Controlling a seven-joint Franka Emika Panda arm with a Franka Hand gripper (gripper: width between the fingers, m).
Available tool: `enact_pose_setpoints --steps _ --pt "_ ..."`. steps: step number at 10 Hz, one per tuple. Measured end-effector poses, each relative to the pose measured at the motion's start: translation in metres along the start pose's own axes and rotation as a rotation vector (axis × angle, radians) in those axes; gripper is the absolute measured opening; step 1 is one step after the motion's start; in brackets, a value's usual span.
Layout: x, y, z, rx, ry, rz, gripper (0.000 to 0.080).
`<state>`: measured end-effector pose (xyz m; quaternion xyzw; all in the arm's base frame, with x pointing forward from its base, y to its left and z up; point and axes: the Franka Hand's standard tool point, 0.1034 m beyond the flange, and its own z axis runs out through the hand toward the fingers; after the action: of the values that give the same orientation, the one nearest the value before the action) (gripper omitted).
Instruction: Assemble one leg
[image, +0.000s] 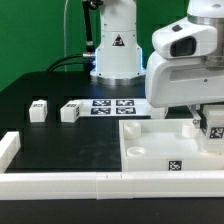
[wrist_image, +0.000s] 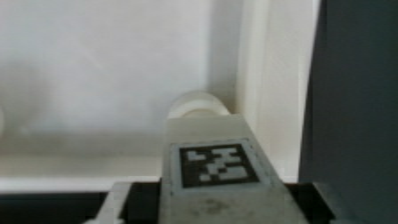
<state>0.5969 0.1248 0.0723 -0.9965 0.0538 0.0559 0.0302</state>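
Observation:
My gripper (image: 211, 126) is shut on a white leg (image: 214, 131) with a square tag and holds it over the right end of the large white panel (image: 160, 150). In the wrist view the leg (wrist_image: 214, 150) sits between my fingers (wrist_image: 135, 203). Its rounded tip points at a corner of the panel (wrist_image: 107, 90), by the raised rim. I cannot tell whether the tip touches the panel. Two more small white legs (image: 38, 109) (image: 69, 112) lie on the black table at the exterior view's left.
The marker board (image: 112, 105) lies on the table in front of the arm's base. A white barrier (image: 60, 184) runs along the table's front edge, with a side piece (image: 8, 148) running back along the table at the exterior view's left.

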Motion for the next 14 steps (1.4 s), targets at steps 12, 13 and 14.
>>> enact_pose_setpoints --steps 12,13,14 --pt "-0.0028 -0.0075 0.0045 0.01 -0.015 0.967 0.0387" --pt "-0.0028 -0.0076 0.0045 0.01 -0.015 0.945 0.0526" --pt "-0.0029 -0.0078 0.0045 0.011 -0.015 0.928 0.0618"
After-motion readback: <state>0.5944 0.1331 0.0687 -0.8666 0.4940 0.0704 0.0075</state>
